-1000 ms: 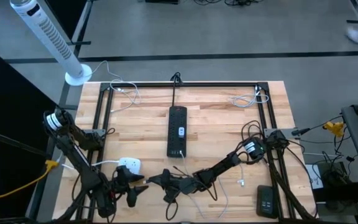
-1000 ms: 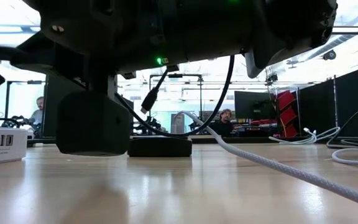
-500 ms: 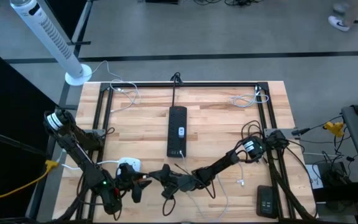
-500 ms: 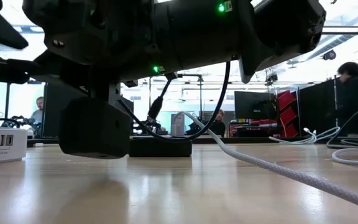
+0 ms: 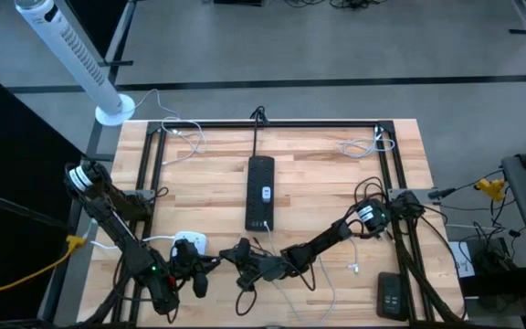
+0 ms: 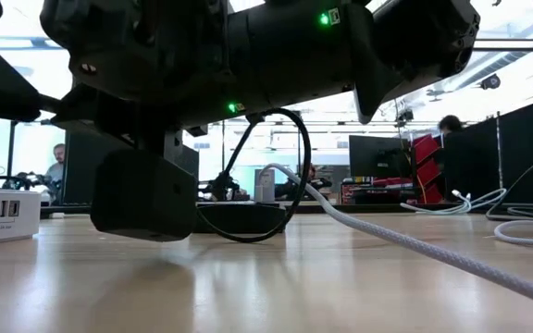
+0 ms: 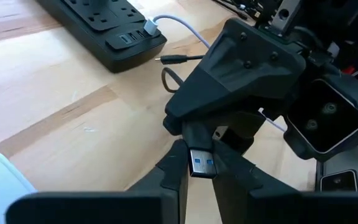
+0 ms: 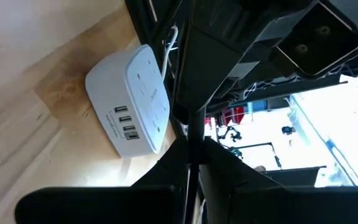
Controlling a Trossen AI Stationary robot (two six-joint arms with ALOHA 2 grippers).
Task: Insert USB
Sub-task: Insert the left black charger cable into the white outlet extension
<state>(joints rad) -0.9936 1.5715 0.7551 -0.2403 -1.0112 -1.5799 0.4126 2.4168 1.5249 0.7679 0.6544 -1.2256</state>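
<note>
A black USB plug with a metal end and blue tongue (image 7: 201, 164) hangs above the table's near edge, between both grippers. My left gripper (image 7: 201, 167) is shut on its metal end, and my right gripper (image 8: 189, 155) is shut on its black housing. In the high view they meet tip to tip, left gripper (image 5: 214, 264) and right gripper (image 5: 231, 257). The plug's black cable (image 6: 280, 176) hangs in a loop. A white USB hub (image 8: 132, 106) rests flat on the table beside them, its row of ports facing the right wrist camera. My left gripper pinches the plug's metal end (image 7: 194, 169) between its two fingers, one on each side. The plug's open face points back along the fingers. It is lifted clear of the table. My right gripper holds the plug's black housing (image 7: 194, 135), just behind the metal end. It comes from the table's right, opposite my left gripper. The cable hangs slack below it, down to the table.
A black power strip (image 5: 261, 192) lies in the table's middle with a white cable (image 6: 415, 245) plugged into its near end. A thin plug (image 7: 176, 59) hangs in the air near it. Black frame rails (image 5: 272, 125) border the table. More white cables (image 5: 363, 146) lie at the far corners.
My left gripper has shut from wide open onto the plug's metal end. The cable hanging below my right gripper has swung and curled into a round loop.
</note>
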